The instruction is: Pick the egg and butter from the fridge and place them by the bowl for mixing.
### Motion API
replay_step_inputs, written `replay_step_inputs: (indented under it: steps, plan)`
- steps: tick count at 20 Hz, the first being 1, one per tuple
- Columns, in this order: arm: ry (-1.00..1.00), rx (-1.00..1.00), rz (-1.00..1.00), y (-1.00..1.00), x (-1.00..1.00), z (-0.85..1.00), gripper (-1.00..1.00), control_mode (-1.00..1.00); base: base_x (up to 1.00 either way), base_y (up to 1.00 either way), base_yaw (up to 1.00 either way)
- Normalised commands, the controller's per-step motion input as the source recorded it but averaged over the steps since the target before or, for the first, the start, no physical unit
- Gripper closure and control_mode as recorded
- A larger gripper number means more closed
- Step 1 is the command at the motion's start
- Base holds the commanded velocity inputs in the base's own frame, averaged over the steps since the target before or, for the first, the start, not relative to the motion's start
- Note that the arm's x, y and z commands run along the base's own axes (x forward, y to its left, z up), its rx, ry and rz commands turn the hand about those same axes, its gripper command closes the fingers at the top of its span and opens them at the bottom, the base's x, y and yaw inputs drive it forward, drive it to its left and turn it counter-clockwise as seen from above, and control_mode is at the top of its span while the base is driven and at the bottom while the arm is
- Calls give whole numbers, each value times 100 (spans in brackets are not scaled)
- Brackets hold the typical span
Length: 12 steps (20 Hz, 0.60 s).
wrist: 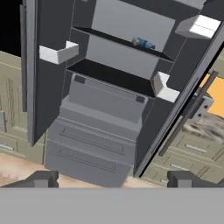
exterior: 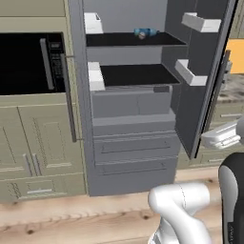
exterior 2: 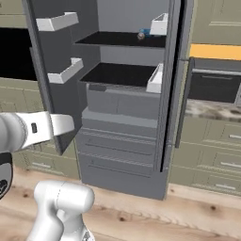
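Grey all over, the fridge (exterior: 128, 157) stands open, its doors swung wide and its dark shelves bare but for the top one. There, toward the back, a blue bottle (exterior: 146, 32) lies on its side with the small tan egg (exterior: 142, 35) just beside it. The end effector (wrist: 113, 179) hangs well back from the shelves, fingers (wrist: 41, 178) spread wide apart, holding nothing. Beige cupboards (exterior: 33, 143) flank the fridge.

Fridge (exterior 2: 123, 141) open; egg (exterior 2: 140, 36) on top shelf (exterior 2: 117, 39).
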Motion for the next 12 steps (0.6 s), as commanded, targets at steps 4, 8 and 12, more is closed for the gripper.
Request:
replay_step_inputs:
  steps: [4, 8, 12]
  plan:
    - [0, 0, 0, 0, 0, 0, -100, 100, 43, 1, -1]
    - [0, 0, 0, 0, 0, 0, -100, 100, 58, -1, 0]
    - [0, 0, 0, 0, 0, 0, -100, 100, 67, -4, 0]
